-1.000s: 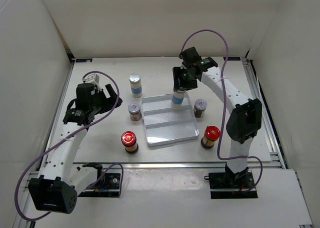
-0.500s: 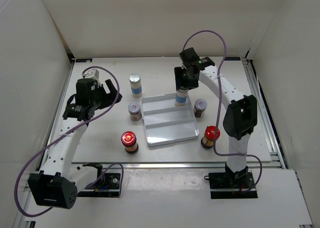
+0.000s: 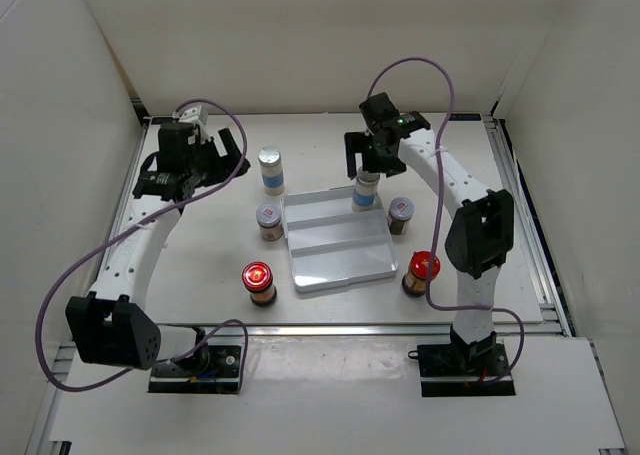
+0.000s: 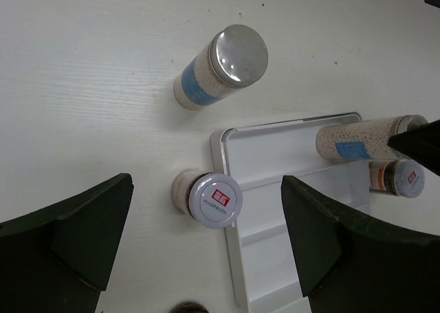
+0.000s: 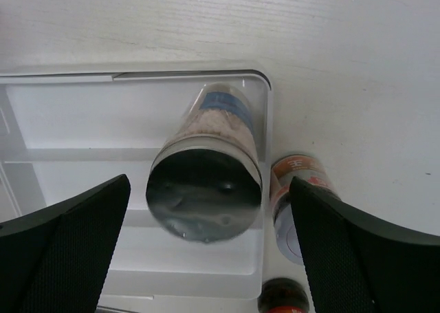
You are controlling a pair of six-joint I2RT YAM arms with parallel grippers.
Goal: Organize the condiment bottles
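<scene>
Having released the tall white bottle [image 3: 365, 197] in the tray [image 3: 335, 260], the right gripper [image 3: 368, 168] gapes (left gripper [image 3: 226, 161] likewise).

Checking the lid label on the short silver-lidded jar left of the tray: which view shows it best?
Left wrist: the short jar is close, lid facing the camera. Top external shows it small; right wrist misses it.
</scene>
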